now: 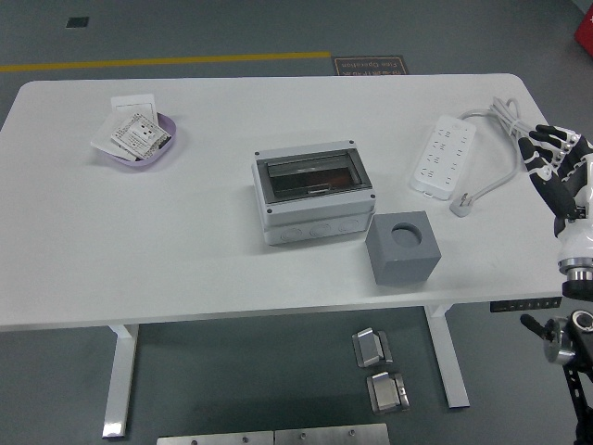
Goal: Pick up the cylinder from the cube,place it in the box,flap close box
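Observation:
A grey cube (402, 247) stands near the table's front edge, with a round hole in its top; I cannot tell whether a cylinder sits in it. A white box (312, 196) with a dark see-through flap lying shut over its top stands just left of and behind the cube. My right hand (549, 163) hovers at the table's right edge, fingers spread and empty, well to the right of the cube. My left arm is out of view.
A white power strip (443, 155) with its cable and plug lies at the back right, near my right hand. A purple bowl (144, 141) holding packets sits at the back left. The white table (185, 250) ends at the front.

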Controlling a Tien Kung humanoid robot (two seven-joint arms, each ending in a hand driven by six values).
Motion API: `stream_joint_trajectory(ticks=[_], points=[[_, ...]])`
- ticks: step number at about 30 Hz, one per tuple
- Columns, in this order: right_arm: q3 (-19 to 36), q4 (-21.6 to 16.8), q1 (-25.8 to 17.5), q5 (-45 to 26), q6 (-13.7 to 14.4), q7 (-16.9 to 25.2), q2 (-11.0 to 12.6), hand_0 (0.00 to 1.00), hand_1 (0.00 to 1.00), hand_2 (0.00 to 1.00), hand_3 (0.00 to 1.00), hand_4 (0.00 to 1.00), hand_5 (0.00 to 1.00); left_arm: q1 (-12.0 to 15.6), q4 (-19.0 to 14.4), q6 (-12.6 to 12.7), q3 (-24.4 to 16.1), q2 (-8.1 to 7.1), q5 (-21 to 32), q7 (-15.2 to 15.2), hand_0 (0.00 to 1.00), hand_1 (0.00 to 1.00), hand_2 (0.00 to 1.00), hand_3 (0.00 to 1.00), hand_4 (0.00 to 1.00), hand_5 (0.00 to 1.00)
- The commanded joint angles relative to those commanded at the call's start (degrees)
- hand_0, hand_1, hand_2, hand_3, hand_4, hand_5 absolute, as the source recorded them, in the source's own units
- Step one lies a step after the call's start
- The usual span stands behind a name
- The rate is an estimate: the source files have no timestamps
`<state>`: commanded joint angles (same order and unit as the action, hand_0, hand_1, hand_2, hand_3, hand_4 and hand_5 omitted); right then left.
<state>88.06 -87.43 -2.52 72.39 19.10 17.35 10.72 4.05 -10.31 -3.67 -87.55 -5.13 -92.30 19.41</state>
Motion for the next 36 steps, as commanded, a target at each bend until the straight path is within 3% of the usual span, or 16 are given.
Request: stream_joint_trajectory(ticks=[9, 19, 34, 35, 36], points=[[-1.6, 1.1, 0.8, 0.9, 0.3, -0.7, -0.1, 0.706, 0.571, 0.627, 0.627, 0.983, 0.455, 0.2, 0.0, 0.0, -0.1, -0.78, 0.1, 0.2, 0.683, 0.717, 0.629, 0.685, 0.684, 0.404], [-6.4, 1.6, 4.0, 1.4, 0.1, -0.3, -0.5, 0.703, 0.571, 0.626, 0.635, 0.978, 0.452, 0.2, 0.0, -0.1, -0.3, -0.42, -0.6, 0.2, 0.684, 0.717, 0.629, 0.685, 0.683, 0.402], [-11.0, 4.0, 5.7, 3.2, -5.7, -4.6, 0.3, 0.704, 0.599, 0.642, 0.674, 0.98, 0.465, 0.2, 0.0, -0.2, 0.2, 0.08, -0.5, 0.2, 0.683, 0.716, 0.628, 0.685, 0.682, 0.4], [-11.1, 4.1, 5.8, 3.0, -5.9, -4.6, 0.4, 0.764, 0.692, 0.738, 0.761, 0.998, 0.74, 0.2, 0.0, -0.2, 0.2, 0.11, -0.6, 0.2, 0.683, 0.717, 0.628, 0.685, 0.682, 0.399], [-11.3, 4.2, 5.8, 2.7, -6.1, -4.5, 0.4, 0.764, 0.692, 0.738, 0.761, 0.998, 0.74, 0.2, 0.0, -0.2, 0.2, 0.1, -0.6, 0.2, 0.683, 0.717, 0.628, 0.685, 0.682, 0.399]])
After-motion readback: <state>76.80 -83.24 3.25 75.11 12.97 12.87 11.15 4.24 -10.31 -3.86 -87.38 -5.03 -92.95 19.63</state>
